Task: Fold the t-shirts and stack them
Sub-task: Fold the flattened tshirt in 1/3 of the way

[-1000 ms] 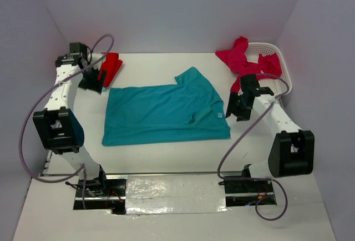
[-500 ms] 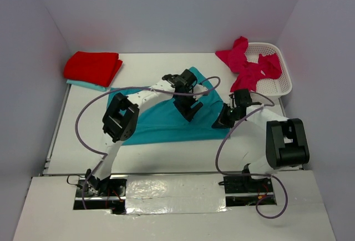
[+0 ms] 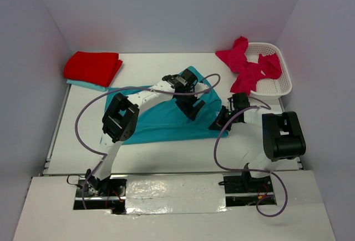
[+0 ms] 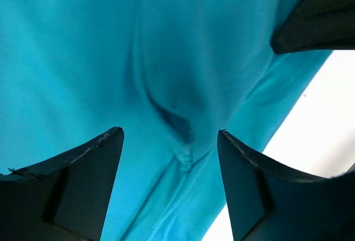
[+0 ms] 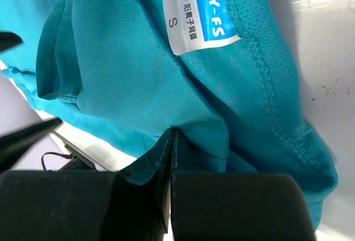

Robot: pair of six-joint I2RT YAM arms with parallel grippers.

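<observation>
**Item:** teal t-shirt (image 3: pixel 166 125), spread out but rumpled at the table's centre.
**Handling:** light, limp, thin knit. It will drape and drag, so take it by hem corners or seams, not mid-panel.
**Right gripper** (image 5: pixel 169 135): jaws closed, pinching cloth at the shirt's right edge, near the size label (image 5: pixel 202 16).
**Left gripper** (image 4: pixel 169 134): jaws wide, holding nothing, low over the shirt's right half.
**Change:** a second ago your left arm was at the far left corner over the red folded shirt (image 3: pixel 92 68), and the right jaws stood open beside the size label.
</observation>
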